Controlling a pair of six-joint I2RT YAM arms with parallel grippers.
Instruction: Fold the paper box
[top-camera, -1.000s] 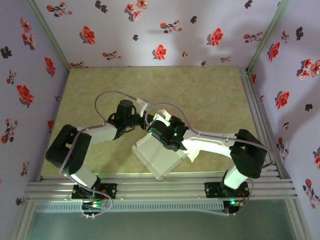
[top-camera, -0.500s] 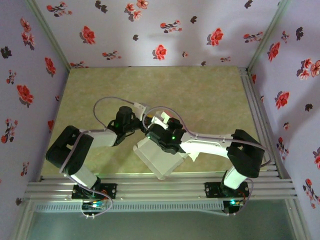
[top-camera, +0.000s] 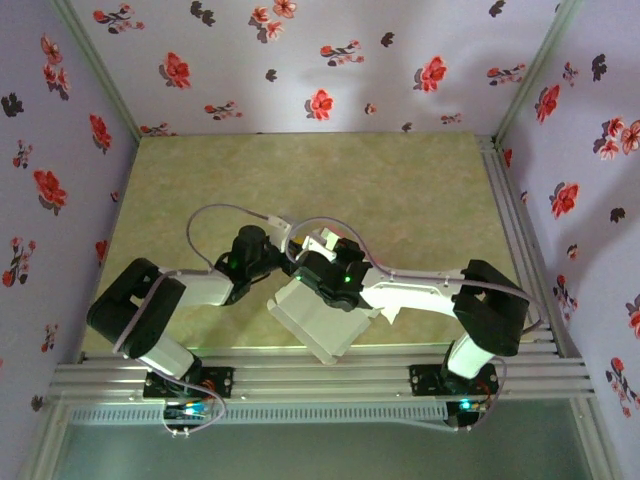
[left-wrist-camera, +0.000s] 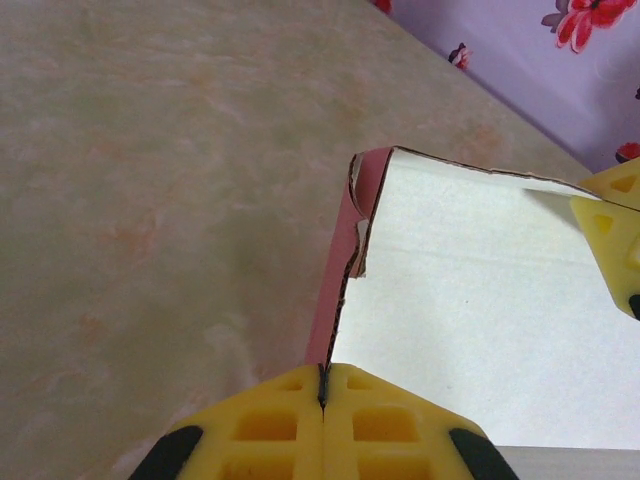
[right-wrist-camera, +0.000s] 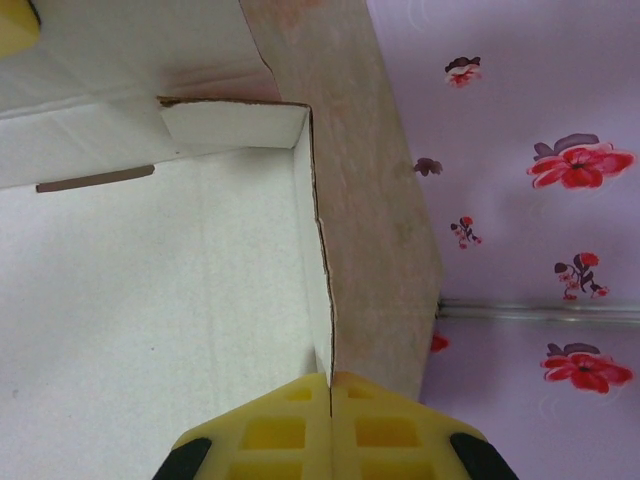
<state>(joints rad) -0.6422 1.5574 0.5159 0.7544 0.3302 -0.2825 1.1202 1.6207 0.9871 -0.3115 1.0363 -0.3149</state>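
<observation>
The paper box (top-camera: 318, 322) lies on the table (top-camera: 400, 190), near the front edge and between the two arms. The left claw (left-wrist-camera: 322, 372) is pressed together on the top edge of one upright wall, which is pink outside and white inside. The right claw (right-wrist-camera: 330, 382) pinches the edge of another wall, beside a folded-in corner tab (right-wrist-camera: 235, 125). Judged status: walls are raised and at least one corner is formed. Locking the tabs and closing the remaining panels appears to be outstanding.
</observation>
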